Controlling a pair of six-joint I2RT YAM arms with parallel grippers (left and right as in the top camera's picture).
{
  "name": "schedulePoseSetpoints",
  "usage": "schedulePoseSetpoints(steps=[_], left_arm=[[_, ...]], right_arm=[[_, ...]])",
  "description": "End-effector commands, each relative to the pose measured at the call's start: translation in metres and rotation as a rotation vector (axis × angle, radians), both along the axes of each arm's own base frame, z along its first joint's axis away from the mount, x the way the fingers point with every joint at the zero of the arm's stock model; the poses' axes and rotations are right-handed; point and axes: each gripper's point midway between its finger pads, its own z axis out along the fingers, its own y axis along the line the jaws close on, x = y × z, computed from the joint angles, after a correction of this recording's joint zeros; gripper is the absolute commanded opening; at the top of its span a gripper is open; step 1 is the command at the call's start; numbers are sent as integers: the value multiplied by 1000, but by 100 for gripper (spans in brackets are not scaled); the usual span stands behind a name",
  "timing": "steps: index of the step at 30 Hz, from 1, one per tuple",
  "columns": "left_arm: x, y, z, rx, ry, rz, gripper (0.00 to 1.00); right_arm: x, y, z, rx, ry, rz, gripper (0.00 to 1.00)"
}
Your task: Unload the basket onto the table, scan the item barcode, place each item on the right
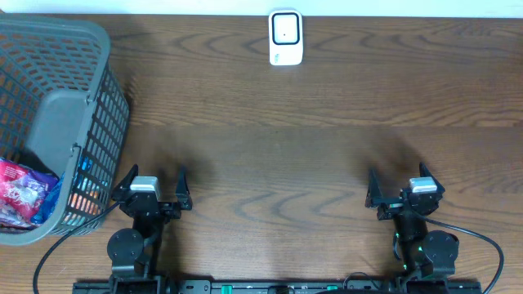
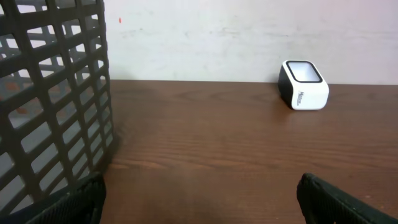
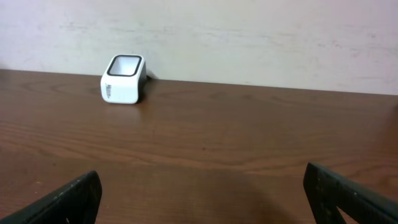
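1. Two grippers, the left gripper (image 1: 158, 175) and the right gripper (image 1: 398, 175), sit at the near edge of the wooden table (image 1: 286, 147) in the overhead view, fingers spread wide and empty. Nothing is lifted, so the whole task seems still ahead. The grey mesh basket (image 1: 105, 51) at the left holds a pink packet (image 1: 20, 192), likely the item to scan, with something orange (image 1: 82, 198) showing through the wall. The white barcode scanner (image 1: 285, 37) stands at the far edge, well apart from both arms.
2. One basket wall (image 2: 56, 93) fills the left of the left wrist view, its contents hidden. The scanner (image 2: 303, 86) stands far right, and the fingers (image 2: 336, 202) are parted over bare wood.
3. No item shows in the right wrist view. The scanner (image 3: 123, 79) sits far left, and the fingers (image 3: 68, 199) are released.
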Motion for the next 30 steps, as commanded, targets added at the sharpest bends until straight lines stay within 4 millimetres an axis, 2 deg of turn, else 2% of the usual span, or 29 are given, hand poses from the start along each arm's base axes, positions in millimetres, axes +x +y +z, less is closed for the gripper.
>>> schedulePoseSetpoints(steps=[1, 11, 13, 14, 17, 20, 23, 26, 30], left_arm=[[-1, -2, -15, 12, 42, -14, 98], [-1, -2, -15, 12, 42, -14, 98], [-1, -7, -10, -11, 26, -40, 98], [-2, -16, -8, -49, 22, -85, 98], [-14, -59, -6, -226, 60, -330, 98], [-28, -85, -2, -293, 86, -496, 98], [-40, -102, 24, -345, 18, -630, 98], [-54, -110, 67, -355, -137, -730, 98], [-77, -110, 125, -309, -386, -790, 98]], right_arm=[[0, 1, -1, -16, -1, 2, 99], [0, 1, -1, -16, -1, 2, 99], [0, 1, -1, -16, -1, 2, 99], [0, 1, -1, -16, -1, 2, 99], [0, 1, -1, -16, -1, 2, 99], [0, 1, -1, -16, -1, 2, 99], [0, 1, -1, -16, -1, 2, 99], [0, 1, -1, -16, -1, 2, 99], [0, 1, -1, -16, -1, 2, 99]])
